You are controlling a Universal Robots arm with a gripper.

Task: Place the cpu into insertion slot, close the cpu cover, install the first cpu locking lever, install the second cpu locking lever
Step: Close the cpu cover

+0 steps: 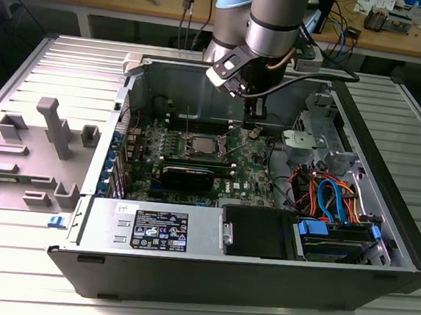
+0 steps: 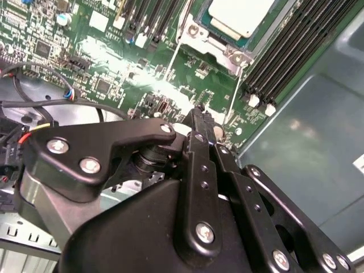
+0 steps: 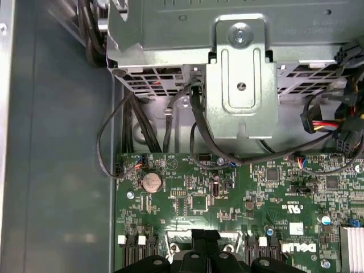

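The cpu (image 2: 239, 14) lies in the insertion slot (image 1: 200, 144) with its silvery top showing. The cpu cover (image 2: 218, 44) sits as a silver frame around it. Two thin wire locking levers (image 2: 172, 57) (image 2: 233, 94) stand free beside the socket, and one lever (image 1: 187, 122) rises upright in the exterior view. My gripper (image 1: 254, 126) hangs just above the green motherboard (image 1: 250, 165), to the exterior view's right of the socket. Its black fingers (image 2: 196, 122) are shut together with nothing between them, and the gripper (image 3: 206, 238) points down at the board.
Black memory slots (image 2: 284, 51) flank the socket. A black graphics card (image 1: 187, 176) lies in front of it. A metal drive cage (image 3: 242, 85) and bundled cables (image 1: 325, 197) stand nearby. The power supply (image 1: 152, 230) fills the left part of the case front. Grey fixtures (image 1: 51, 125) sit outside the case.
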